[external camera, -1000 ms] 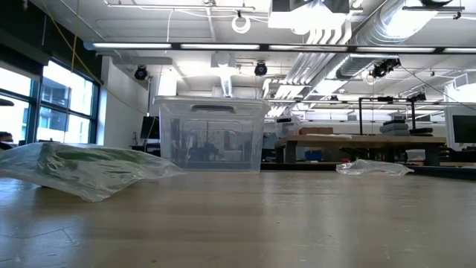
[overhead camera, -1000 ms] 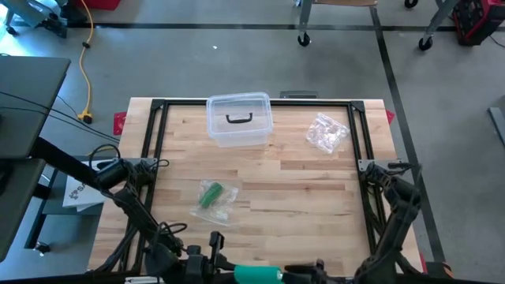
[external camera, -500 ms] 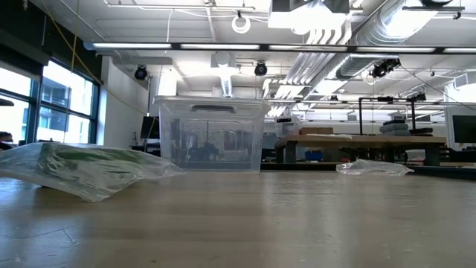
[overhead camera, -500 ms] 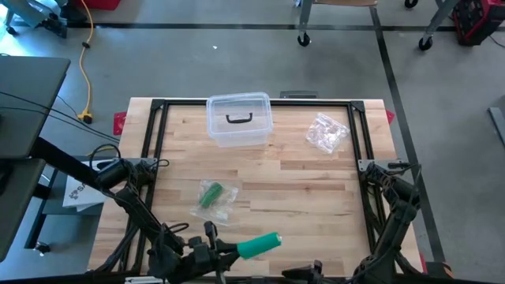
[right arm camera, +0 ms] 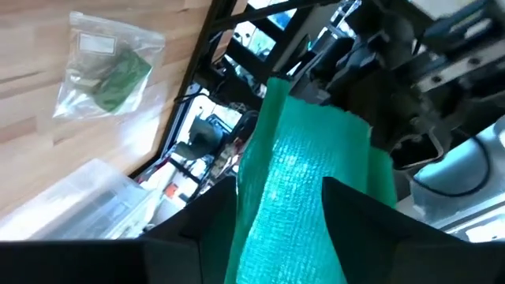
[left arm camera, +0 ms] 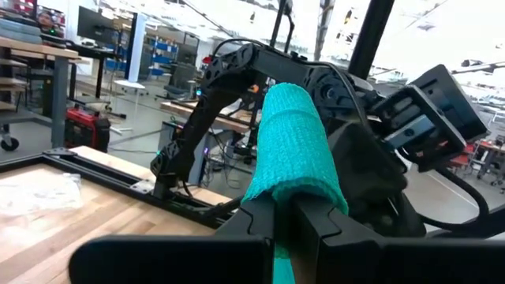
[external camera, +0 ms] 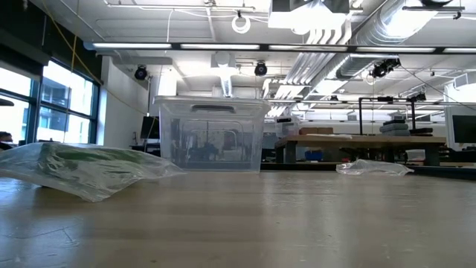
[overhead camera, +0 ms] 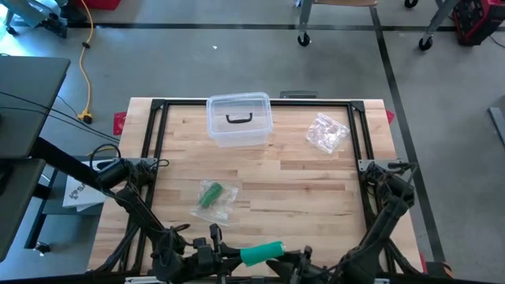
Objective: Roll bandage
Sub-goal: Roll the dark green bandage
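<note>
Change: the green bandage roll now lies nearly level at the bottom centre of the high view; half a second ago it tilted up to the right, and a second ago it sat lower, against the frame's bottom edge.
Left gripper: bottom centre of the high view, fingers pinched shut on the bandage, which rises between them in the left wrist view.
Right gripper: has come in at the bottom edge, just right of the roll; its fingers stand apart on either side of the green fabric, not visibly clamped.
Meaning: my reading is that both arms are now on the bandage, set for a handover or a winding turn; rolling looks barely begun.
Bagged green item: clear bag, lower left of centre on the table, just beyond the grippers; nearest thing to snag.
Crumpled clear wrapper: upper right, well apart.
Clear lidded box: top centre at the far edge, well apart.
Obstruction: nothing lies between the two grippers except the bandage itself.
</note>
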`<control>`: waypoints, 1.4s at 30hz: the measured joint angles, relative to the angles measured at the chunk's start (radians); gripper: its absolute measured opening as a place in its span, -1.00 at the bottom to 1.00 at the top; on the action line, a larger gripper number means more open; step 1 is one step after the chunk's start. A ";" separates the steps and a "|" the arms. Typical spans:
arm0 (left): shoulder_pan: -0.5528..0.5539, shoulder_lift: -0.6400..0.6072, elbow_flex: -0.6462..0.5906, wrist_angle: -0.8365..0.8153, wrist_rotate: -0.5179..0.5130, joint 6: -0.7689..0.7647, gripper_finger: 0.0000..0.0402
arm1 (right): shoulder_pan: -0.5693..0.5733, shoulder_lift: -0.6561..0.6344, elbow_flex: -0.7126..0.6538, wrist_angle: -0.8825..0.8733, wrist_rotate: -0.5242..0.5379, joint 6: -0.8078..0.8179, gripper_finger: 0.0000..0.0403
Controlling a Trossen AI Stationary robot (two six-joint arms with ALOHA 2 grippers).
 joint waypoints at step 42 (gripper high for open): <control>0.005 -0.001 0.001 0.043 -0.083 0.098 -0.97 | -0.034 -0.005 0.000 -0.061 -0.033 0.788 -0.05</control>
